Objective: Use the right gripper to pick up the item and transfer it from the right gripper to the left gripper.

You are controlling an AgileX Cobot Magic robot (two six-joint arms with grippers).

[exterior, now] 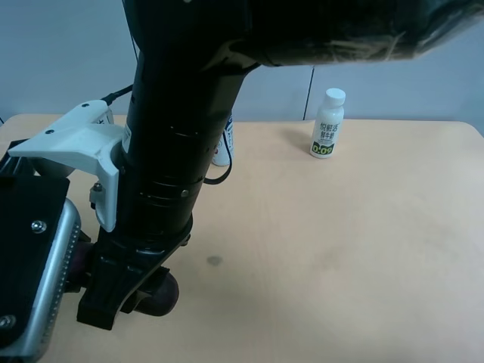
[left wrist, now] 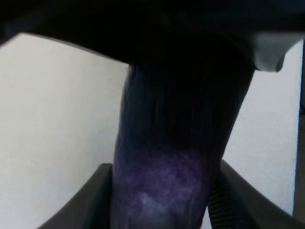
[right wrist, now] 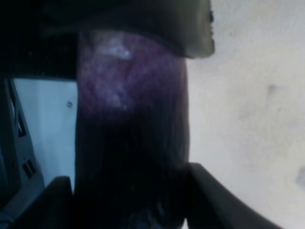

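Observation:
The eggplant (exterior: 163, 295) is a dark glossy purple and only its rounded end and a bit of its body between the grippers show under the arms in the exterior high view. The right gripper (exterior: 125, 296), a black claw below a thick black arm with a white bracket (exterior: 79, 140), is shut on it above the table. In the right wrist view the eggplant (right wrist: 133, 119) fills the space between the two black fingers (right wrist: 209, 200). The left gripper (exterior: 47, 291), with its silver ribbed plate, sits right beside the claw. In the left wrist view the eggplant (left wrist: 167, 181) sits tight between the left fingers (left wrist: 95, 200). Its stem end is hidden.
A white bottle with a green label (exterior: 327, 125) stands upright at the back of the tan table (exterior: 340, 249). A second bottle (exterior: 224, 147) stands behind the black arm, mostly hidden. A small dark spot (exterior: 215, 261) marks the tabletop.

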